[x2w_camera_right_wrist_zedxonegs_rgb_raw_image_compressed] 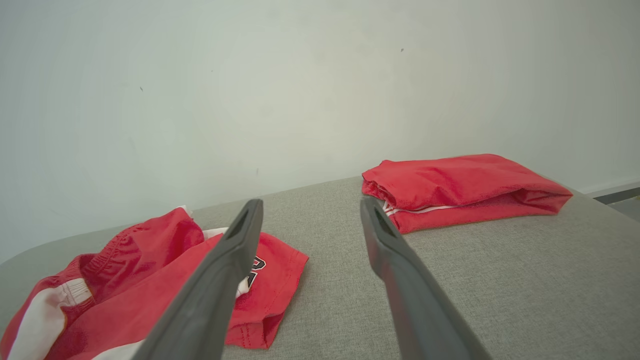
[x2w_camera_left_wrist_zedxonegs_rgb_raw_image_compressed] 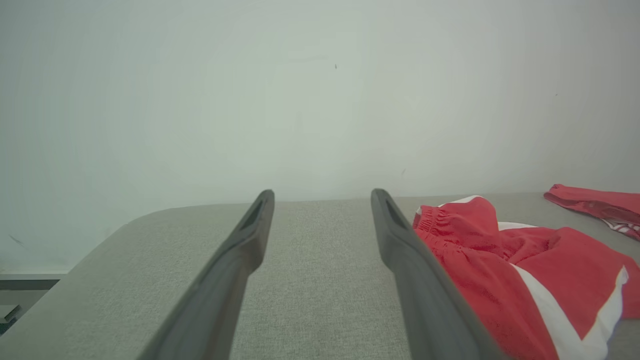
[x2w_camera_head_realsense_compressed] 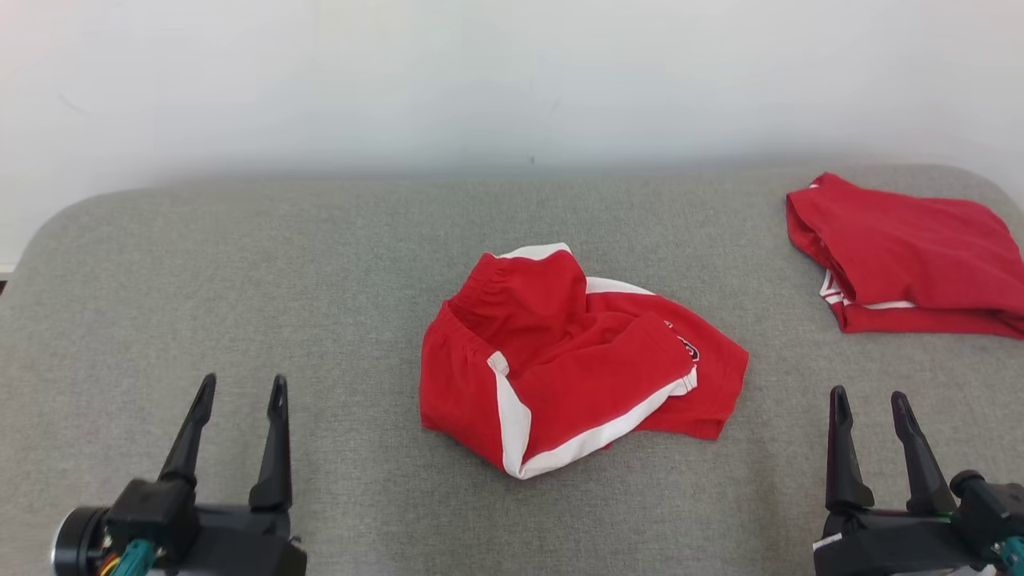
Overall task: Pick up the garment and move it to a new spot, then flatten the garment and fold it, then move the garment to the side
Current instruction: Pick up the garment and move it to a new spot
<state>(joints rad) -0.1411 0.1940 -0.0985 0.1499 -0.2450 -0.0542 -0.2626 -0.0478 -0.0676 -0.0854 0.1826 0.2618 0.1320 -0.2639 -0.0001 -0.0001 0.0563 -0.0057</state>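
Note:
A crumpled pair of red shorts with white side stripes (x2w_camera_head_realsense_compressed: 572, 360) lies in the middle of the grey padded table (x2w_camera_head_realsense_compressed: 320, 264). The shorts (x2w_camera_left_wrist_zedxonegs_rgb_raw_image_compressed: 505, 265) sit right of my left fingers in the left wrist view, and the shorts (x2w_camera_right_wrist_zedxonegs_rgb_raw_image_compressed: 125, 280) lie at the lower left in the right wrist view. My left gripper (x2w_camera_head_realsense_compressed: 242, 390) is open near the front left, well apart from the garment. At the front right, my right gripper (x2w_camera_head_realsense_compressed: 869, 404) is also open, with nothing between its fingers.
A second red garment, folded (x2w_camera_head_realsense_compressed: 904, 256), lies at the table's back right corner; the folded garment (x2w_camera_right_wrist_zedxonegs_rgb_raw_image_compressed: 460, 190) lies just beyond my right fingers in the right wrist view. A white wall (x2w_camera_head_realsense_compressed: 512, 72) stands behind the table. Bare grey surface stretches across the left half.

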